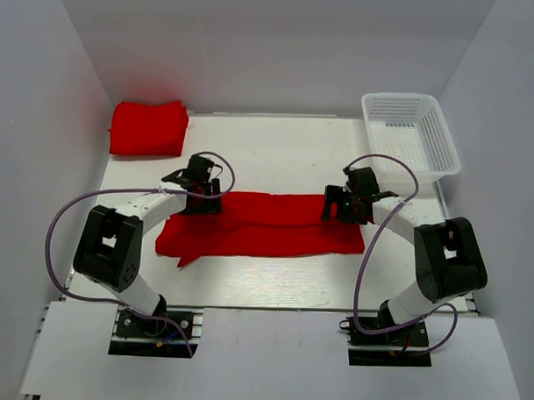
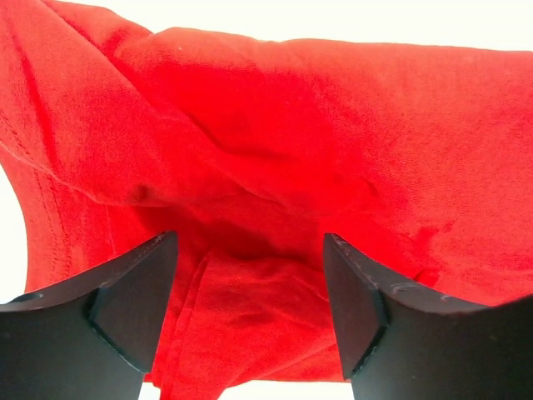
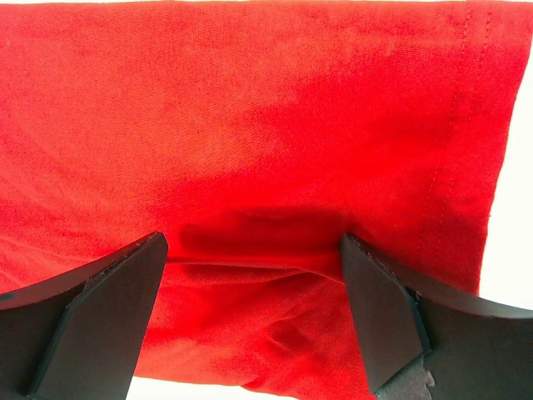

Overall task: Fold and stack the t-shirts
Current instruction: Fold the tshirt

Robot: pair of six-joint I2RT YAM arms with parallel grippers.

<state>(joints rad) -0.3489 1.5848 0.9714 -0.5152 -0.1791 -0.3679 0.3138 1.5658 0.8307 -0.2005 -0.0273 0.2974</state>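
Observation:
A red t-shirt (image 1: 266, 225) lies folded into a long strip across the middle of the table. A second red t-shirt (image 1: 148, 127) sits folded in a compact pile at the back left corner. My left gripper (image 1: 199, 200) is down at the strip's left end. In the left wrist view the left gripper (image 2: 250, 308) stands open, with rumpled red cloth (image 2: 275, 167) lying between and beyond the fingers. My right gripper (image 1: 347, 209) is at the strip's right end. In its wrist view the right gripper (image 3: 254, 308) is open over a fold of the shirt (image 3: 250, 125), and neither finger pinches it.
A white mesh basket (image 1: 410, 135) stands at the back right corner, holding nothing that I can see. White walls close the table at the back and on both sides. Bare white tabletop (image 1: 277, 156) shows between the strip and the back wall.

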